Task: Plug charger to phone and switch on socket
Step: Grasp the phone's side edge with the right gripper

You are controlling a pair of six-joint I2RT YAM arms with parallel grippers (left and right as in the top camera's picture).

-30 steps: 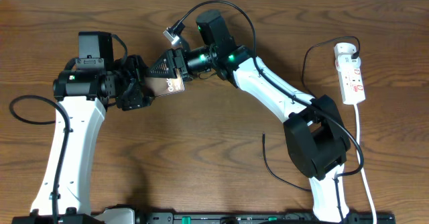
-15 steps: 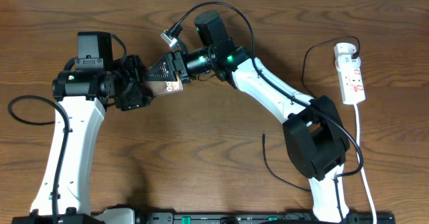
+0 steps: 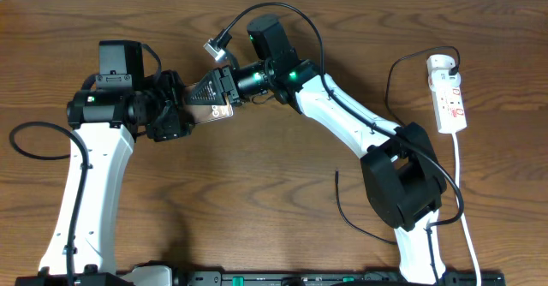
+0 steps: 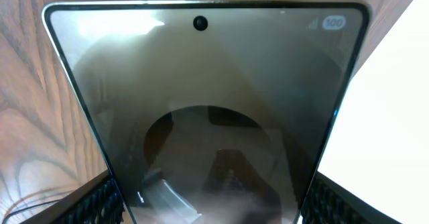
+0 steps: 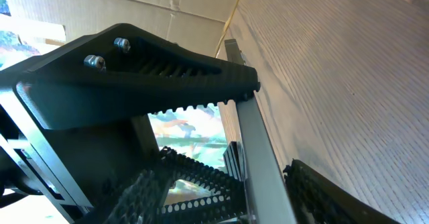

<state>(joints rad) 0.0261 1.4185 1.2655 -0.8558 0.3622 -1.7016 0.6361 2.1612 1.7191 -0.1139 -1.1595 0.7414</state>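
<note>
The left gripper clasped the phone (image 3: 211, 111) at its left end; the right gripper (image 3: 221, 87) was closing on its upper edge. Well right of the phone lay the charger (image 3: 342, 205), the socket (image 3: 450, 93) farther right.

The socket (image 3: 448, 93) lies right of the phone (image 3: 205, 112) (charger (image 3: 387, 89) between).

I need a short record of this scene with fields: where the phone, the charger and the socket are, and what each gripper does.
phone: held by the left gripper
left gripper: shut on the phone
right gripper: closing on the phone's edge
charger: lying on the table, free tip not in the phone
socket: on the table's right side, no gripper near it
</note>
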